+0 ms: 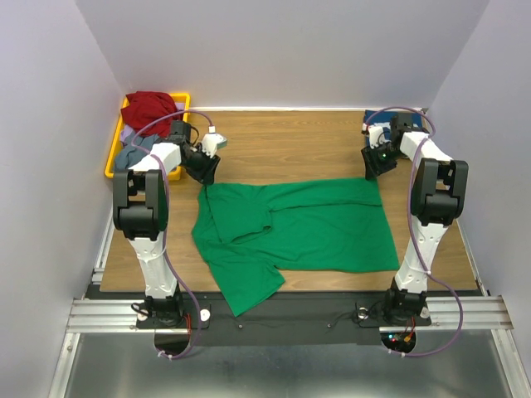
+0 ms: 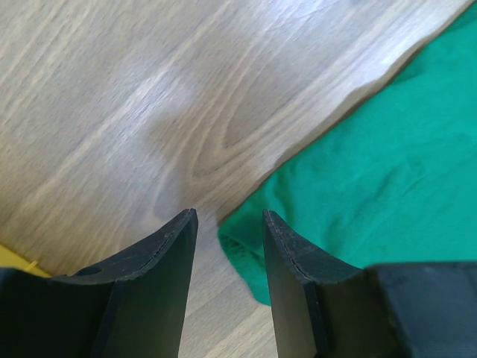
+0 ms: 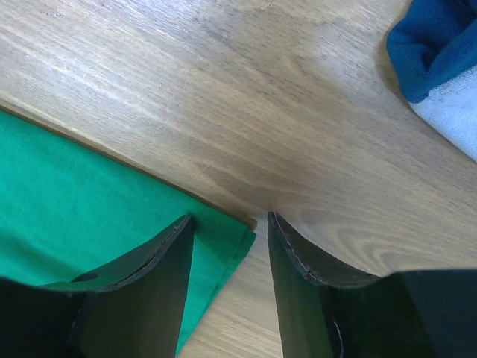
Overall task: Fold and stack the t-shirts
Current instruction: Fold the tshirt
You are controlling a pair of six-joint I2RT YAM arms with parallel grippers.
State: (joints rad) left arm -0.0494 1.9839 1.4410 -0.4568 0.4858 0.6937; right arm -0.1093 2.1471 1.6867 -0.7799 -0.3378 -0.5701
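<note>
Two sets of jaws stand apart, a green shirt [image 1: 315, 224] corner barely between each; shallow bites could slip.

Wooden table [image 1: 282, 141], pale brown, grain running from 9 to 3 o'clock. Spread over the centre: green shirt [image 1: 323, 224], mostly flat, creased and doubled over toward 9 o'clock, one flap drooping past the near edge at 7 o'clock. Far corners of it resting on the wood, flat at 2 o'clock, slightly curled at 10 o'clock. At 10 o'clock, by the table's side edge: yellow bin [image 1: 110, 157], heaped with clothes [image 1: 149, 106]. At 1 o'clock, in the far corner, apart from the green one: blue shirt [image 3: 428, 52], bunched, white showing beside the blue.
</note>
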